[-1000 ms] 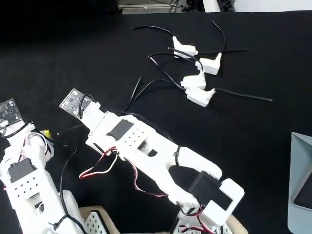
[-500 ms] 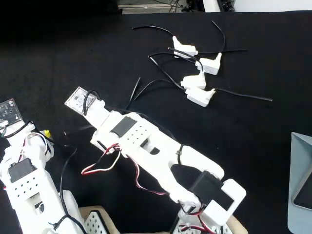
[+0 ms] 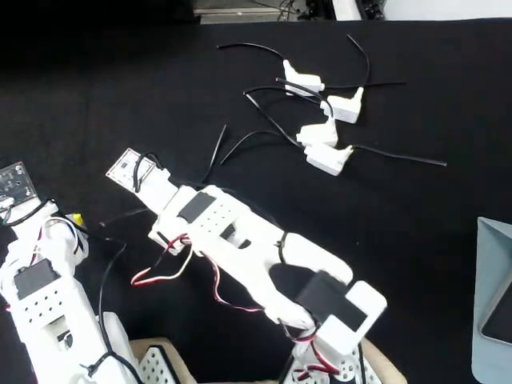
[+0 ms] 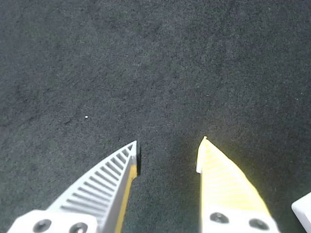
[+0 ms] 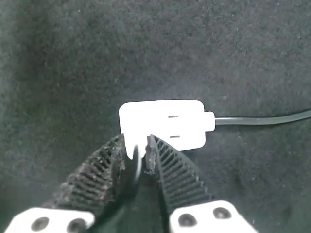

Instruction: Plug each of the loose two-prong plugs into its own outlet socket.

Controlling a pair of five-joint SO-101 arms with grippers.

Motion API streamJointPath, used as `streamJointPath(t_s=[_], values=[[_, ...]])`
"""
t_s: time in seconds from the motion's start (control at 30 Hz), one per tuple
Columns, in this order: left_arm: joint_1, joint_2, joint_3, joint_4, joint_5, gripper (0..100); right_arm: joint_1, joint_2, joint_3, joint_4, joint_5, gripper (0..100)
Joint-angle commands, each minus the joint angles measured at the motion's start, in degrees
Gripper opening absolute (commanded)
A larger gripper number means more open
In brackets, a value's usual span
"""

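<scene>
— What have your right fingers (image 5: 172, 167) got hold of?
— They are pressed almost together, pinching a white nub at the near edge of an outlet socket (image 5: 163, 124). Its two slots face my camera, and its black cord (image 5: 262, 120) leaves from the other end. The black desk (image 5: 58, 58) is under it.
— And your left fingers (image 4: 112, 179)?
— Spread wide, one grey and ribbed, one yellow, with just the desk cloth between the tips.
— Where are the other pieces?
— From the high view, four white connectors (image 3: 318, 134) lie close together in the upper part of the frame, a little right of centre. Thin black cords trail out from them on all sides. I cannot tell from there which are plugs and which are sockets.
— And your arms?
— My right arm (image 3: 240, 244) stretches from the bottom centre up towards the left middle of that frame, well apart from the group. My left arm (image 3: 48, 312) sits in the lower left corner.
</scene>
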Motion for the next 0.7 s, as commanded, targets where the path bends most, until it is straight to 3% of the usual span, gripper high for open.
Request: streamJointPath(t_s=[0.0, 0.17, 0.67], values=[[-0.57, -0.88, -0.13, -0.79, 0.44, 20, 0.09, 2.24, -1.54, 1.23, 0.7, 1.1], [-0.57, -0.88, -0.13, -0.79, 0.35, 20, 5.63, -0.13, -1.54, 2.11, 4.13, 1.1], [-0.57, -0.88, -0.04, -0.79, 0.35, 20, 34.2, -2.15, -2.51, -3.6, 17.67, 1.1]])
